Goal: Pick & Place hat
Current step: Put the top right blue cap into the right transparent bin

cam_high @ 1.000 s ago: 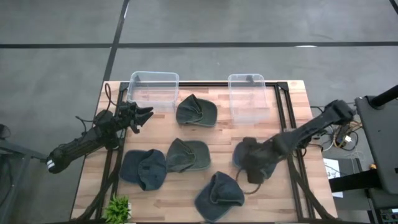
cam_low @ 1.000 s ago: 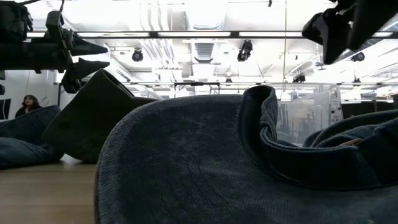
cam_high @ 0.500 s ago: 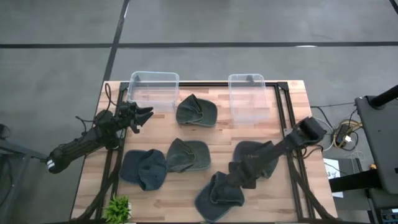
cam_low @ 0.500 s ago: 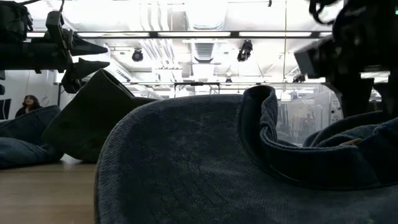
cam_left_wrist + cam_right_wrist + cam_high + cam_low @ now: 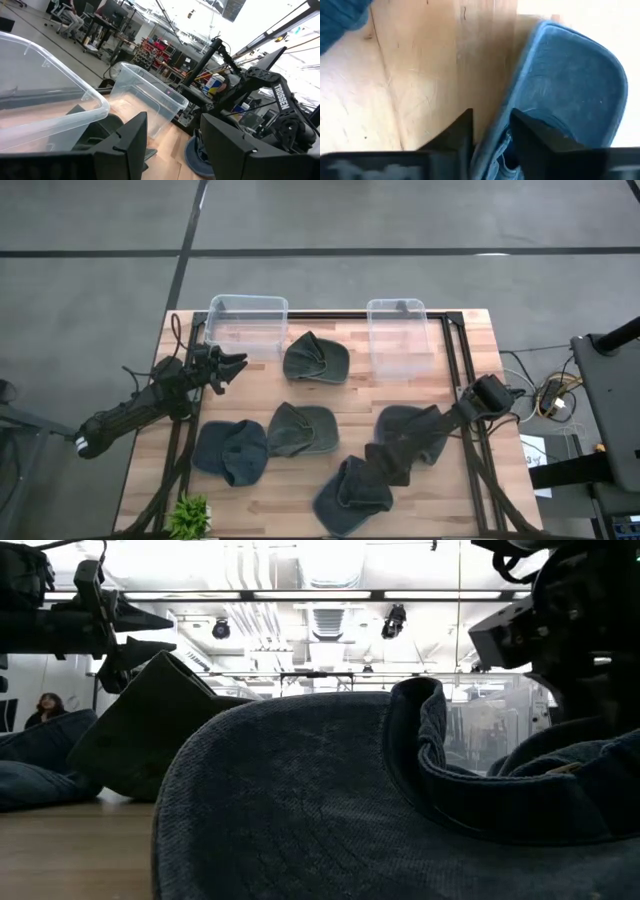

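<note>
Several soft hats lie flat on the wooden table. The blue hat (image 5: 350,498) nearest the near edge fills the low view as the blue hat (image 5: 300,800). My right gripper (image 5: 378,472) has come down on the right-hand blue hat's near-left side, open. In the right wrist view the hat's rim (image 5: 496,135) runs into the gap of my right gripper (image 5: 492,142). This hat (image 5: 400,423) lies partly under the right arm. My left gripper (image 5: 236,363) hovers open near the left bin (image 5: 247,320), holding nothing. My right gripper comes slanting down from the table's right side, one finger (image 5: 457,137) over the bare wood and the other finger (image 5: 532,137) over the hat's inside. The rim (image 5: 495,131) stands between them. Whether the fingers touch it, I cannot tell. The hat lies on the table.
Two clear plastic bins stand at the far edge, the left bin and the right bin (image 5: 400,337). Two green hats (image 5: 315,358) (image 5: 302,428) lie mid-table, and a third blue hat (image 5: 230,451) near left. A small green plant (image 5: 190,515) sits at the near-left corner.
My right arm has come down, bringing its gripper onto the right-hand blue hat. In the last half second it barely moved. The hats lie as before.
</note>
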You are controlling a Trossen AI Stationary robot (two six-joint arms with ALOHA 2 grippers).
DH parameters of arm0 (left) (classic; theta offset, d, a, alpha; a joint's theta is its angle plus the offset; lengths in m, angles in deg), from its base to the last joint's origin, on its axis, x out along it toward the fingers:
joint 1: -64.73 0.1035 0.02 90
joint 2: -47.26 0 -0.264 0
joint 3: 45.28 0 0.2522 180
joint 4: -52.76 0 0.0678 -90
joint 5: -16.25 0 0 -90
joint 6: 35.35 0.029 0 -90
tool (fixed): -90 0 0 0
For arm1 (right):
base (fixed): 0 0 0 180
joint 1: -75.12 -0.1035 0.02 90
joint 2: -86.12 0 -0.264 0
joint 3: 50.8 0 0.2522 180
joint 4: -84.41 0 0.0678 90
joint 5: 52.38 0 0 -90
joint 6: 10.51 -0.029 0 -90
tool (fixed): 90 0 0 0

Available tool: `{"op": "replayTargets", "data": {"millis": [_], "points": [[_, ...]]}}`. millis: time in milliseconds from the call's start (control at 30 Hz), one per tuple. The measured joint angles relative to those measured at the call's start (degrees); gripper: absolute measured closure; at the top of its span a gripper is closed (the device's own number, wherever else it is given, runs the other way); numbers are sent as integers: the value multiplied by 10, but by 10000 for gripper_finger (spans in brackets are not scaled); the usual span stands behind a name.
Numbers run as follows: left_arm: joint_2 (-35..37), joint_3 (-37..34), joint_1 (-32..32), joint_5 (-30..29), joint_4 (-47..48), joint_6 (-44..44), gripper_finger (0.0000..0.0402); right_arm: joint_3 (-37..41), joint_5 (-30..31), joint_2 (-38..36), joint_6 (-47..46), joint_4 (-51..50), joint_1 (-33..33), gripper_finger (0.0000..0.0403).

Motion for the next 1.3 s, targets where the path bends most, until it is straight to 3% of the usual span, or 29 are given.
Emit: {"op": "replayTargets", "data": {"millis": [100, 233, 567, 767, 967, 1300], "points": [[0, 0, 0, 0, 0, -1, 223, -4, 21, 0, 0, -22, -7, 370], [0, 0, 0, 0, 0, -11, 223, -14, 50, -1, -3, -56, -19, 389], [0, 0, 0, 0, 0, -21, 223, -116, 166, -1, 14, -168, -67, 392], [0, 0, 0, 4, -1, -30, 223, -190, 243, -2, 93, -175, -102, 393], [0, 0, 0, 33, -1, -66, 223, -251, 359, -2, 200, -176, -127, 392], [0, 0, -5, 63, -28, -159, 223, -247, 495, -2, 384, -136, -89, 391]]}}
